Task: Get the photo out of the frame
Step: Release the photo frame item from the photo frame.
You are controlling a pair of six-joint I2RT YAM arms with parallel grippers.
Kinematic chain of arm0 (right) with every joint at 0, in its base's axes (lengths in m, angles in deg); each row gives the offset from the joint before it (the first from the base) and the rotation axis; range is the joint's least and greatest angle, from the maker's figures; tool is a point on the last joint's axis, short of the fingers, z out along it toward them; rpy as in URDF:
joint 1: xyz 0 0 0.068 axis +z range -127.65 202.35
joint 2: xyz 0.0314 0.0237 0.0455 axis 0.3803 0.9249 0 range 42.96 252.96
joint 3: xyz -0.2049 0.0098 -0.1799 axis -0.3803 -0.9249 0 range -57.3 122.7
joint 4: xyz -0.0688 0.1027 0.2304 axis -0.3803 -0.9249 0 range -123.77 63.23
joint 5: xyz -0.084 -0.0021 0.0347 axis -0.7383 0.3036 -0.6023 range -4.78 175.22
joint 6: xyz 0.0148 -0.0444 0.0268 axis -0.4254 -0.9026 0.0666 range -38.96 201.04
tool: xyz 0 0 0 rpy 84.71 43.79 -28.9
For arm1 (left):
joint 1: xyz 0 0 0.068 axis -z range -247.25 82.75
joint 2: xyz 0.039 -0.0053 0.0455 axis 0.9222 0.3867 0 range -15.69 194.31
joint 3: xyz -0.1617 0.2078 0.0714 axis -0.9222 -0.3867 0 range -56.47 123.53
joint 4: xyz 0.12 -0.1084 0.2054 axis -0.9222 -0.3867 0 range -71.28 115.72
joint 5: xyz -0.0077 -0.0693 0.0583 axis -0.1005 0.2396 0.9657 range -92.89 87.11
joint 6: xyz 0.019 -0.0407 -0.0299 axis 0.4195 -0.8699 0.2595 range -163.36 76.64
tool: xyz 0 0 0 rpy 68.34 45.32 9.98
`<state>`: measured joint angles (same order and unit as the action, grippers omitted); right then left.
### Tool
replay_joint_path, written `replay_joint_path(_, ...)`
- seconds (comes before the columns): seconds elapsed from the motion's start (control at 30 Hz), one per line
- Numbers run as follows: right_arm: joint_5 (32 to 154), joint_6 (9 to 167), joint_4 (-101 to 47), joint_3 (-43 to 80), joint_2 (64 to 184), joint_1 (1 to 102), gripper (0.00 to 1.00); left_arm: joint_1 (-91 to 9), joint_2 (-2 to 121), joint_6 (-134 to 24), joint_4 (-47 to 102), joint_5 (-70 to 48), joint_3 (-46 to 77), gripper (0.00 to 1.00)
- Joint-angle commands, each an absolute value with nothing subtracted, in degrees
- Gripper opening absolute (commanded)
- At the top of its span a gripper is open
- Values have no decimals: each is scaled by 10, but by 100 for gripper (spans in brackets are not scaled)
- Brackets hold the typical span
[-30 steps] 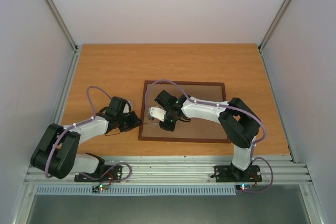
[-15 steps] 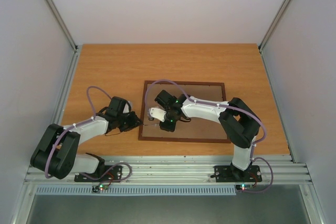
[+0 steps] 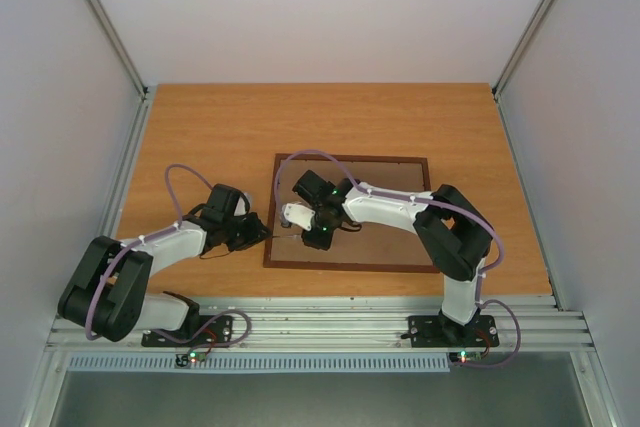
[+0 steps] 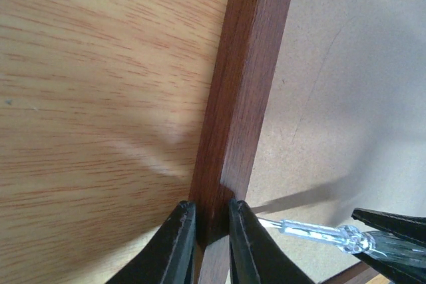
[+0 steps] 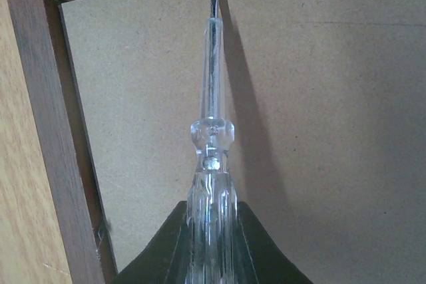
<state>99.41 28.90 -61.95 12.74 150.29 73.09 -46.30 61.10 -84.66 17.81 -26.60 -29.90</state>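
Overhead from behind, both wrist views close, sharing the frame [image 4: 243, 98]

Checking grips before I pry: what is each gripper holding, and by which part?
Left gripper pinches the frame across its left wooden rail. Right gripper holds a clear screwdriver by its handle, tip at the frame's inner edge.

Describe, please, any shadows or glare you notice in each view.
Right wrist: the clear screwdriver throws a distinct dark shadow rightward across the hardboard back. Left wrist: a pale sheen streaks the table beside the frame. Top external: even light, no glare.
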Motion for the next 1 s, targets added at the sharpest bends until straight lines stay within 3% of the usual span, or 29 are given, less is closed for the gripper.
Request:
replay_joint_path(0.0, 1011, 300, -619, 148, 1517, 735, 1, -462, 601, -842, 201, -279, -308, 15)
replay_joint_path(0.6, 1076, 380, -646, 233, 1506, 791, 1, -442, 604, -871, 243, -288, -322, 11)
replay_joint_path(0.97, 1028, 445, -644, 296, 1528, 822, 1, -412, 596, -886, 251, -279, -334, 11)
